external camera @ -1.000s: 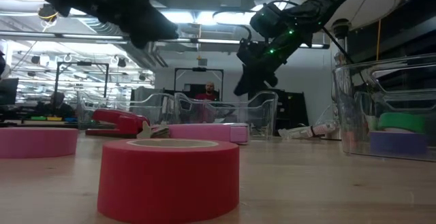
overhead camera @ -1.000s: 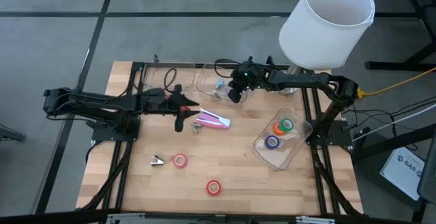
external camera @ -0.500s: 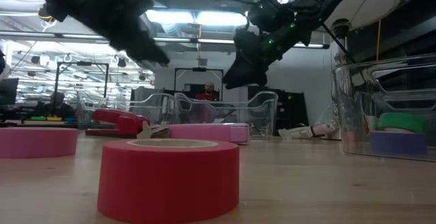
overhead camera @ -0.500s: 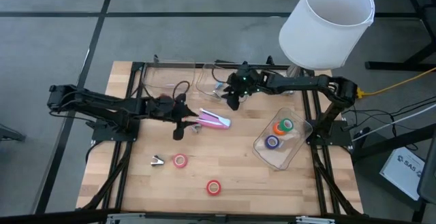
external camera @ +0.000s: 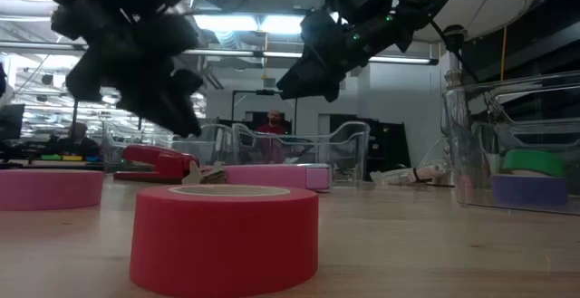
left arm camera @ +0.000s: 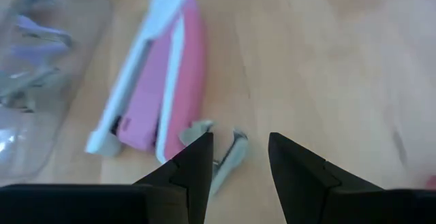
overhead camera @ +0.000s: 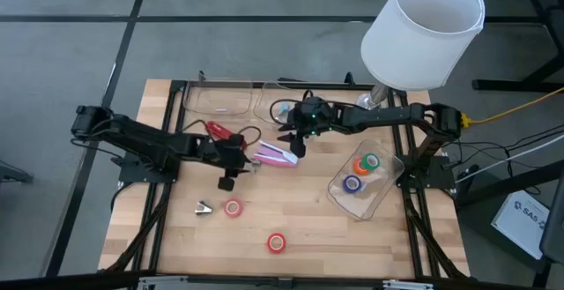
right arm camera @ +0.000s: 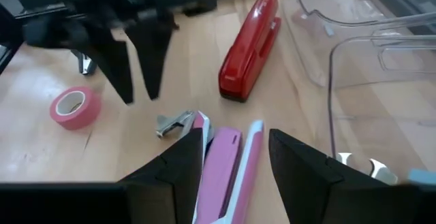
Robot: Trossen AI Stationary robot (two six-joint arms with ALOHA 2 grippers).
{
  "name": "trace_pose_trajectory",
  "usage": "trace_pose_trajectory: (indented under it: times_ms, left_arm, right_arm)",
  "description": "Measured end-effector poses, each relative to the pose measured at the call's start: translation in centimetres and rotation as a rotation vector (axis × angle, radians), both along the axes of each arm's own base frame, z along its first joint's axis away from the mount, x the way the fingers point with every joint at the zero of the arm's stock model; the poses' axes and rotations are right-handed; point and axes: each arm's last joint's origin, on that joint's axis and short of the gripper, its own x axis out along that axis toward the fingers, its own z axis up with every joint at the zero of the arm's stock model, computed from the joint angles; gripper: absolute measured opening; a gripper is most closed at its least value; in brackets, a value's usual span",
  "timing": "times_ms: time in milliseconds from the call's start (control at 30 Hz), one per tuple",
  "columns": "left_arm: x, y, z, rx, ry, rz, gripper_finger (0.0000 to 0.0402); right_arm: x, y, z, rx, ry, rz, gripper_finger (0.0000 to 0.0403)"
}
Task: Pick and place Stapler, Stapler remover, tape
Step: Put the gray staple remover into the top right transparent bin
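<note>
A pink stapler [overhead camera: 276, 155] lies flat on the table's middle, with a small silvery stapler remover [left arm camera: 225, 154] at its near-left end. A red stapler [overhead camera: 220, 131] lies to its left. My left gripper [overhead camera: 226, 181] hangs open and empty above the table, left of the remover, which shows just ahead of its fingertips in the left wrist view [left arm camera: 238, 139]. My right gripper [overhead camera: 295, 143] hangs open and empty above the pink stapler's far end [right arm camera: 228, 169]. A pink tape roll [overhead camera: 233, 207] and a red one [overhead camera: 277, 242] lie nearer the front. A second remover [overhead camera: 204, 207] lies left of the pink roll.
A clear bin [overhead camera: 381, 193] at the right holds green, orange and blue-purple tape rolls. Clear trays [overhead camera: 231, 103] stand along the far edge. A white lamp shade [overhead camera: 423, 30] hangs over the far right corner. A person shows in the room beyond the table [external camera: 275, 121].
My left gripper has gone toward the table's near edge and down, uncovering the red stapler. My right gripper has gone from over the far trays toward the near-left, to above the pink stapler. The things on the table have not moved.
</note>
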Motion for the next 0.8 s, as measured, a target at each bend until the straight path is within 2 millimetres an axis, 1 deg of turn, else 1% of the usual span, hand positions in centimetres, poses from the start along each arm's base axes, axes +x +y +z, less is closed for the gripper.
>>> trace_pose_trajectory:
  times_ms: [100, 233, 367, 533, 600, 667, 800]
  left_arm:
    - [0.4, 0.0, -1.1, 0.033, 0.049, -0.025, 0.0138]
    - [1.0, 0.0, -1.9, 0.037, 0.051, -0.029, 0.0138]
    - [1.2, -0.1, -2.9, 0.039, 0.097, -0.029, 0.0138]
    - [1.5, -0.1, -3.5, 0.045, 0.102, -0.031, 0.0136]
    - [1.6, -0.1, -3.6, 0.052, 0.105, -0.038, 0.0125]
    - [1.6, -0.1, -3.6, 0.052, 0.103, -0.038, 0.0106]
    - [1.6, 0.0, -3.6, 0.059, 0.103, -0.032, 0.0046]
  right_arm:
    - [0.0, 0.1, 0.0, -0.001, -0.004, 0.004, 0.017]
    - [0.1, 0.1, 0.0, -0.008, -0.004, -0.007, 0.017]
    - [0.1, 0.0, 0.0, -0.019, -0.003, -0.024, 0.017]
    - [0.1, 0.0, 0.1, -0.034, -0.01, -0.016, 0.017]
    - [0.1, 0.0, 0.1, -0.04, -0.01, -0.014, 0.017]
    - [0.1, 0.0, 0.1, -0.041, -0.013, -0.014, 0.017]
    - [0.1, 0.0, 0.2, -0.042, -0.017, -0.014, 0.017]
